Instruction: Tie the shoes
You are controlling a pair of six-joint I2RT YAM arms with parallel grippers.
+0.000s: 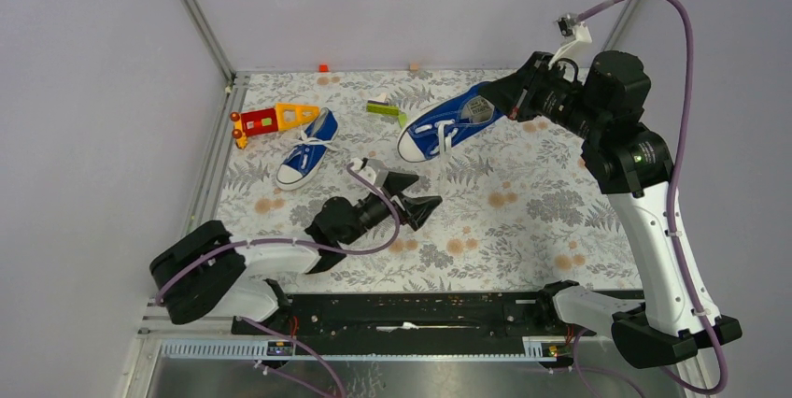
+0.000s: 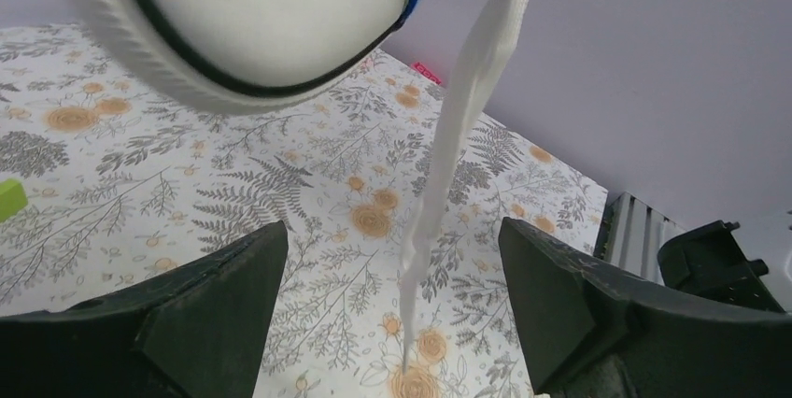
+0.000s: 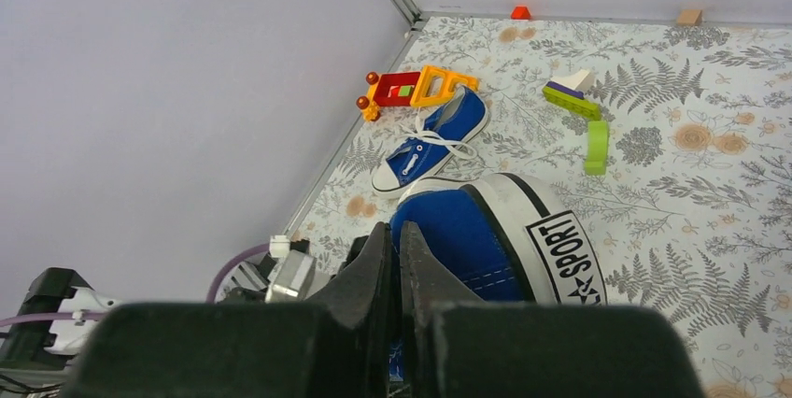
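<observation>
Blue canvas, white rubber toe caps, white laces: two small sneakers on a floral-print bench (image 1: pixel 523 220). Held shoe (image 1: pixel 446 123) at about one o'clock on the bench, pinched at the heel canvas by the right hand (image 1: pixel 497 99), fingers shut tight on the fabric. Toe apparently raised off the surface. Long axis from two o'clock down to eight o'clock, toe toward eight. Other shoe (image 1: pixel 306 157) at ten o'clock, lying flat beside a red-orange-yellow toy (image 1: pixel 271 119), toe toward seven o'clock, laces untied by the look. Left hand (image 1: pixel 417 194) just at six o'clock from the raised toe, spread wide and empty. From its wrist camera, one flat lace (image 2: pixel 459 136) hanging limp from the shoe above the bench, between the fingers (image 2: pixel 215 309) and touching neither. Probably light and soft-sided, stiff only at the sole; lace floppy and likely to slip. Best taken low on the lace, near its free end.
</observation>
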